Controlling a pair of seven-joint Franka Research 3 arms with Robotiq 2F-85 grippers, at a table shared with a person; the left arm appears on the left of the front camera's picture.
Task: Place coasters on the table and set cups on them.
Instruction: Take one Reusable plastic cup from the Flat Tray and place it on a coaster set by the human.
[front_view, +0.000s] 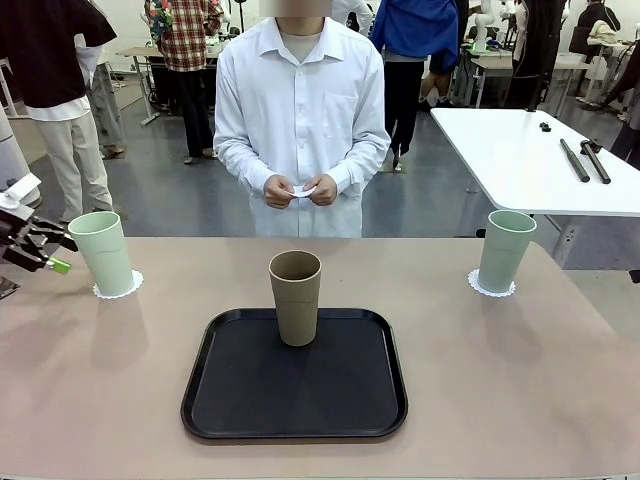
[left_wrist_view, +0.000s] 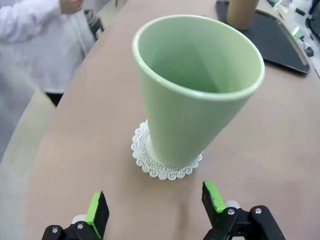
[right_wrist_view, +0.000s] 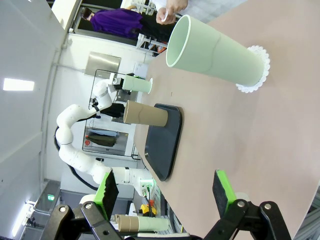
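Cups: left mint cup (front_view: 102, 252) and right mint cup (front_view: 505, 250) each stand on a coaster at the table's (front_view: 520, 400) far side. Tan cup (front_view: 296, 297) stands on the black tray (front_view: 220, 400), centre. Third coaster (front_view: 303, 190) is in the person's hands (front_view: 279, 191). Left end effector (left_wrist_view: 155, 205) and right end effector (right_wrist_view: 165, 187) gape, empty. Once that coaster lies flat, we would grip the tan cup mid-wall, clear the tray rim and centre it.

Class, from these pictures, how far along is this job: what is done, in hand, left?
Done: left mint green cup sits on the left coaster, right mint green cup on the right coaster, on the table. In hand: the person's hands hold a small white piece, perhaps a third coaster. To do: the tan cup, on the black tray, needs a coaster.
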